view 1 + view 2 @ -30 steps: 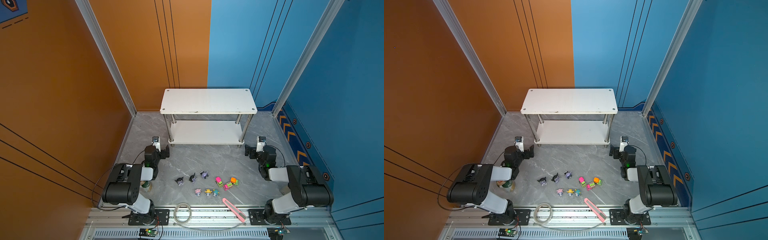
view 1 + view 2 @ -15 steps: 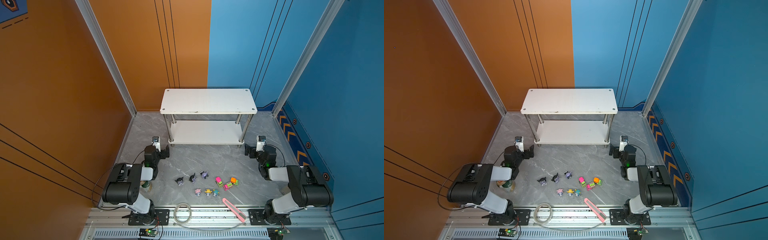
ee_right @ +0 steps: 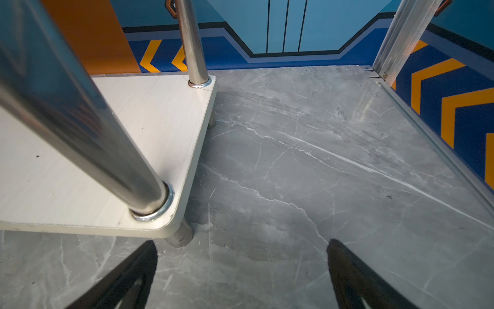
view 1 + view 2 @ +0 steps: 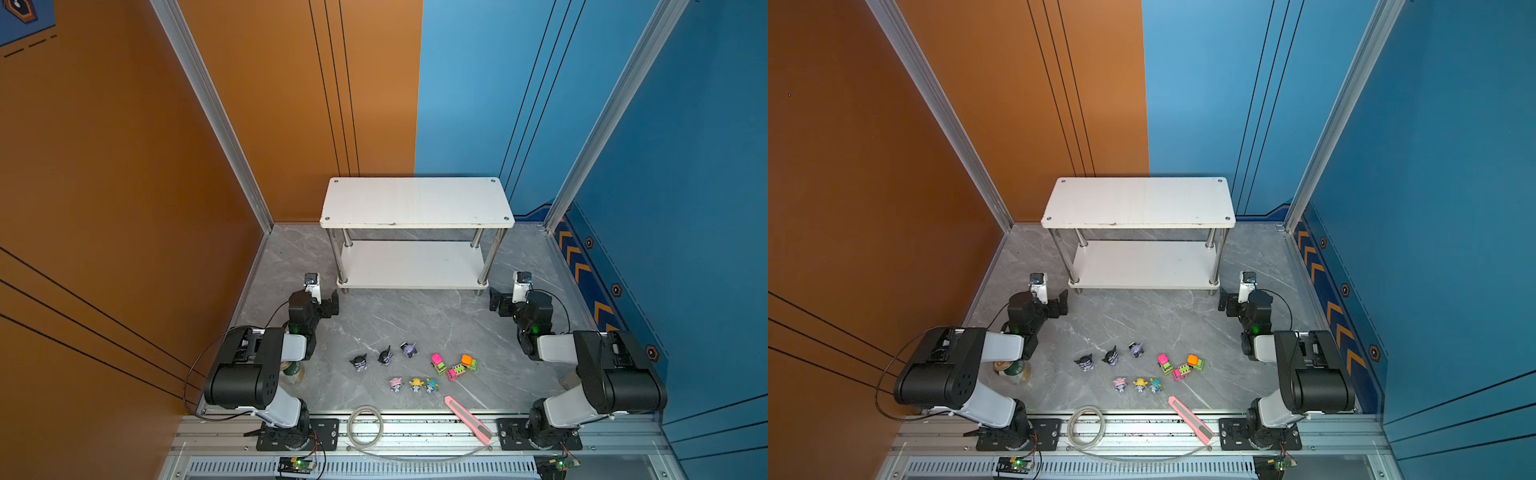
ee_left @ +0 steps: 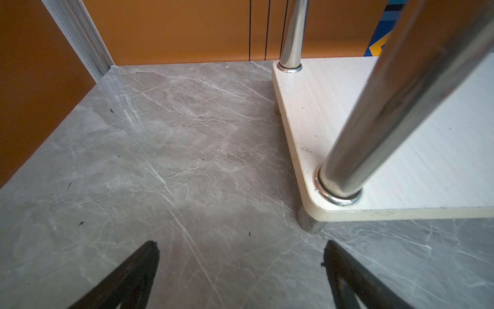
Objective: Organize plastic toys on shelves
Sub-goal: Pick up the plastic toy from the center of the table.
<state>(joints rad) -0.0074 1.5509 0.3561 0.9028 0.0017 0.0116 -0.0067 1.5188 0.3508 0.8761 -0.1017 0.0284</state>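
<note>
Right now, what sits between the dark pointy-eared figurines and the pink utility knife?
The three pastel figurines stand in a row between the dark figurines and the knife, touching neither; both top views show it.

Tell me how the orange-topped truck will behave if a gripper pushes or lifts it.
The orange-topped truck looks tiny compared with the shelves, so probably light and easily knocked. Being a truck, it may roll when nudged; wheels are too small to confirm. It sits against the pink-and-green truck, so a push would likely shift both.
</note>
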